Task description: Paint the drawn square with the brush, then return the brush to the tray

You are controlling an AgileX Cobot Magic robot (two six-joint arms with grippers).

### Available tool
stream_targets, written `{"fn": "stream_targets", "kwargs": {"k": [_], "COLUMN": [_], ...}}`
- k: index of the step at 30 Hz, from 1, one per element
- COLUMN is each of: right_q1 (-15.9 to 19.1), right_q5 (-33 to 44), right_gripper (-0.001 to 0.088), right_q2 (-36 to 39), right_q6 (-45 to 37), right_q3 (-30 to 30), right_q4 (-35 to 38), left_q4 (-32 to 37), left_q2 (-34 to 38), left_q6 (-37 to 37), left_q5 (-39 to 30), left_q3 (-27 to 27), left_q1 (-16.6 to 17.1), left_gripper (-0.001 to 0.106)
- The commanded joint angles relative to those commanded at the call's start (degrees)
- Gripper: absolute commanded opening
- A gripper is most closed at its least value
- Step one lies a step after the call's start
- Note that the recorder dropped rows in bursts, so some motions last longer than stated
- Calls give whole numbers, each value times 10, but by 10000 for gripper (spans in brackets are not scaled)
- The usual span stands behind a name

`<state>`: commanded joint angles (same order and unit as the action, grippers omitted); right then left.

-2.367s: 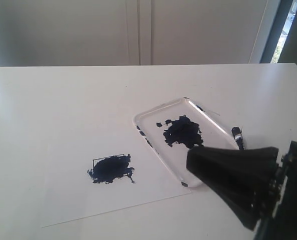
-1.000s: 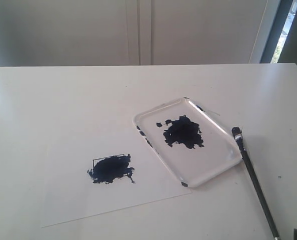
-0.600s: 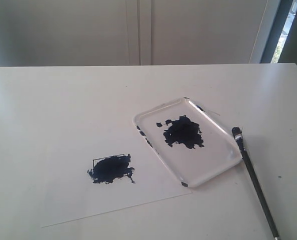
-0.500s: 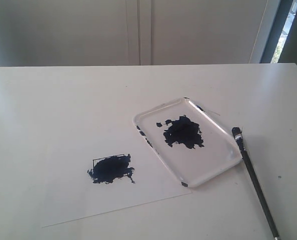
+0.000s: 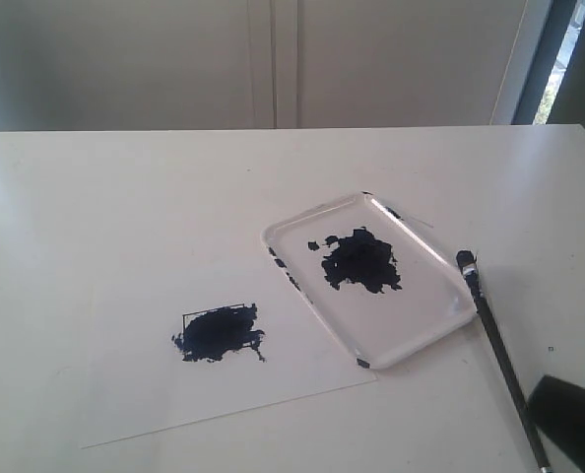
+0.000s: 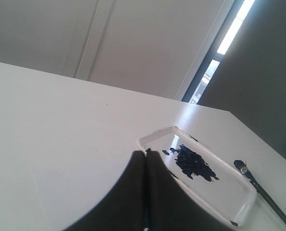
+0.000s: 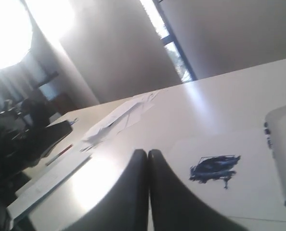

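The drawn square [image 5: 219,332] on the paper sheet [image 5: 273,386] is smeared with ragged dark blue paint; it also shows in the right wrist view [image 7: 214,168]. The glossy white tray [image 5: 411,345] holds a dark blue blotch [image 5: 361,259]. The brush [image 5: 501,360] lies on the table along the tray's right rim, outside it, bristles at the far end. No gripper holds it. My right gripper [image 7: 148,153] is shut and empty; a dark part of that arm [image 5: 571,419] overlaps the brush handle's near end. My left gripper [image 6: 147,152] is shut and empty, pointing toward the tray [image 6: 155,137] and the brush [image 6: 266,194].
The white table [image 5: 125,197] runs back to a pale wall with cabinet doors. A window strip [image 5: 568,49] is at the right. In the right wrist view, loose papers [image 7: 114,120] and dark equipment [image 7: 32,139] sit on another surface farther off.
The right arm, which covered the tray's near corner 2.4 s ago, pulled out of view; a dark part of it has come back in at the bottom right. Brush, tray and paper have not moved.
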<state>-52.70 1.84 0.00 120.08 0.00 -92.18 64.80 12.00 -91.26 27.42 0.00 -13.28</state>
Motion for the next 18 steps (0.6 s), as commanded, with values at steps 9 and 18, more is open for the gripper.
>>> {"fn": "stream_targets", "kwargs": {"k": [9, 18], "right_q1": [153, 179], "right_q5": [0, 4], "right_gripper": [0, 0], "right_q2": [0, 0], "right_q6": [1, 4], "right_q3": [0, 0], "right_q4": [0, 0], "left_q4": [0, 0], "left_q2": [0, 0], "left_q6": [0, 0], "left_q5": [0, 0], "left_q3": [0, 0], "left_q1": [0, 0], "left_gripper": [0, 0]}}
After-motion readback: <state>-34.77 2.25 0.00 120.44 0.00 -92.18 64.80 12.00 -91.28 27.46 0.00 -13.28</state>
